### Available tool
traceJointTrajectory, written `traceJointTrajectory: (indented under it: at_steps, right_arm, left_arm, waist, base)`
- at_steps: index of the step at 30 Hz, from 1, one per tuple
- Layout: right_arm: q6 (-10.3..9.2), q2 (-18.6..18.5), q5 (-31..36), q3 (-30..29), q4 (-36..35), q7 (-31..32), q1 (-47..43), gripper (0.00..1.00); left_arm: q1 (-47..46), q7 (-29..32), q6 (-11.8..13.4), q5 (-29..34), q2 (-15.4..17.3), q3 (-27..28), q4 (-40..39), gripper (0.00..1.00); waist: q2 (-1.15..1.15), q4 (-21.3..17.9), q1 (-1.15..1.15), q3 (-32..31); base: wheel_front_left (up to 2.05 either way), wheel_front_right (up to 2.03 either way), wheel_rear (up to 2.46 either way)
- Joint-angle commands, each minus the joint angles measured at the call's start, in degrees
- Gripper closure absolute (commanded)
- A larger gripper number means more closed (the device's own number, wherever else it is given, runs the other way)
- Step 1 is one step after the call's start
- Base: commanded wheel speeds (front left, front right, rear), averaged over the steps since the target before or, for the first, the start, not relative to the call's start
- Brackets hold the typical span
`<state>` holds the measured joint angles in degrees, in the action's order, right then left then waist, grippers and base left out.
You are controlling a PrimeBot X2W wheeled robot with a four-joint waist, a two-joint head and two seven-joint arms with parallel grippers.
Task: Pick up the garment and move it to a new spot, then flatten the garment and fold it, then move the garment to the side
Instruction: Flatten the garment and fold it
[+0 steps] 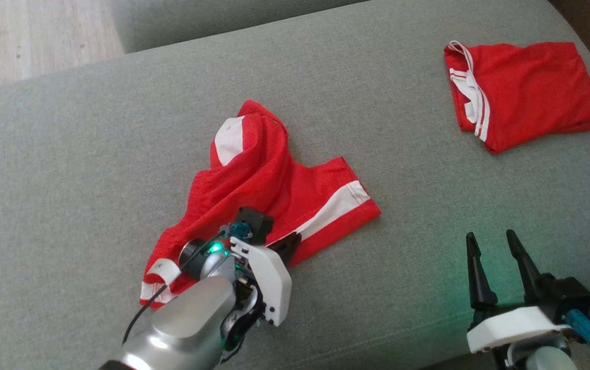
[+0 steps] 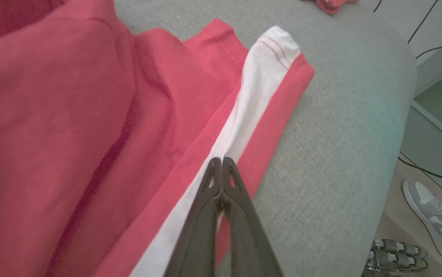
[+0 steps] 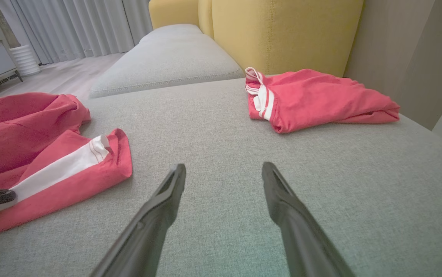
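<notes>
I see left gripper (image 2: pixel 222 159) jaws pinching white stripe (image 2: pixel 261 84) of red shorts (image 2: pixel 70 115). Left wrist view adds sneaker (image 2: pixel 422 200). Right gripper (image 1: pixel 491 236) jaws spread.

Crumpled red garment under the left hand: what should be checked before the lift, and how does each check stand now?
1. Grip: left hand shut on the white stripe of the crumpled garment: ok.
2. Amount of cloth caught between its fingers: cannot tell.
3. Other arm: right hand open, touching no cloth: ok.
4. Neighbour: folded garment lies apart from the crumpled one: ok.
5. New spot: bare cushion between the two garments: ok.
6. Flatness: crumpled garment is bunched, not flat: not ok.
</notes>
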<state>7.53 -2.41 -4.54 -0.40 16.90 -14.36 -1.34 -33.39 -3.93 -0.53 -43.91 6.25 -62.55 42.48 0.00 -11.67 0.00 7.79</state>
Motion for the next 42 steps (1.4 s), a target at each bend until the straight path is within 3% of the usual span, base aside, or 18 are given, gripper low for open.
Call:
traceJointTrajectory:
  at_steps: [1,5,6,8,9,12,15,16,17,18,24,29,35,42]
  right_arm:
    - [-0.04,-0.47,0.01,1.11,-1.42,-0.63,2.24,0.0]
    - [-0.04,-0.47,-0.2,1.01,-1.27,-0.63,2.04,0.0]
    - [-0.04,-0.47,-0.3,0.92,-1.23,-0.63,2.0,0.0]
    - [-0.04,-0.47,-0.44,0.82,-1.12,-0.63,1.9,0.0]
    - [-0.04,-0.47,-0.55,0.7,-1.07,-0.63,1.85,0.0]
    - [-0.04,-0.47,-0.73,0.58,-0.9,-0.63,1.64,0.0]
    - [-0.04,-0.47,-0.78,0.67,-0.71,-0.63,1.4,0.0]
    - [-0.04,-0.47,-0.77,0.66,-0.63,-0.63,1.29,0.0]
    - [-0.04,-0.47,-0.74,0.61,-0.56,-0.63,1.16,0.0]
    - [-0.04,-0.47,-0.71,0.52,-0.53,-0.63,1.02,0.0]
    - [-0.04,-0.47,-0.03,-0.02,-0.29,-0.63,0.03,0.0]
    - [-0.04,-0.47,0.43,-1.05,-1.0,-0.63,-1.0,0.0]
    - [-0.04,-0.47,1.3,-1.95,-2.17,-0.63,-2.36,0.0]
    - [-0.04,-0.47,1.93,-3.76,-2.42,-0.63,-3.32,0.0]
  left_arm:
    - [-3.44,-1.14,-0.01,0.5,-0.35,1.15,-1.23,1.0]
    - [-2.08,-2.53,0.31,1.05,-0.7,0.21,-2.41,0.98]
    - [-1.48,-2.81,0.47,1.2,-0.74,-0.12,-2.83,0.92]
    - [-0.09,-2.95,0.83,1.65,-0.76,-1.1,-3.68,0.93]
    - [0.61,-3.15,1.22,1.83,-0.75,-1.43,-4.1,0.87]
    - [2.67,-4.05,2.21,2.53,-0.56,-2.49,-5.05,0.85]
    - [4.38,-5.35,3.32,3.59,-0.36,-3.61,-5.72,0.77]
    - [5.05,-6.0,3.68,3.71,-0.39,-3.73,-5.96,0.59]
    - [5.71,-6.51,4.03,3.87,-0.42,-3.94,-6.13,0.17]
    - [6.38,-6.76,4.07,4.03,-0.47,-4.35,-6.28,0.0]
    - [10.25,-8.66,3.41,1.36,-1.05,-3.18,-8.75,0.0]
    - [12.34,-10.88,7.77,2.52,0.58,2.14,-13.66,0.0]
    - [19.61,-11.05,13.14,9.0,3.68,14.71,-25.23,0.0]
    - [30.25,-11.06,14.62,16.65,5.42,28.0,-32.38,0.0]
  waist:
    - [0.0,-0.02,0.0,-0.2]
    - [0.0,-0.21,0.0,-0.72]
    - [0.0,-0.29,0.0,-0.86]
    - [0.0,-0.43,0.0,-1.13]
    - [0.0,-0.5,0.0,-1.26]
    - [0.0,-0.63,0.0,-1.74]
    - [0.0,-0.74,0.0,-2.14]
    - [0.0,-0.73,0.0,-2.37]
    - [0.0,-0.68,0.0,-2.54]
    - [0.0,-0.61,0.0,-2.68]
    - [0.0,0.3,0.0,-4.07]
    - [0.0,2.14,0.0,-5.26]
    - [0.0,5.12,0.0,-7.01]
    - [0.0,8.76,0.0,-8.66]
  base:
    - [0.0,0.0,0.0]
    - [0.0,0.0,0.0]
    - [0.0,0.0,0.0]
    - [0.0,0.0,0.0]
    - [0.0,0.0,0.0]
    - [0.0,0.0,0.0]
    - [0.0,0.0,0.0]
    - [0.0,0.0,0.0]
    - [0.0,0.0,0.0]
    - [0.0,0.0,0.0]
    - [0.0,0.0,0.0]
    - [0.0,0.0,0.0]
    - [0.0,0.0,0.0]
    - [0.0,0.0,0.0]
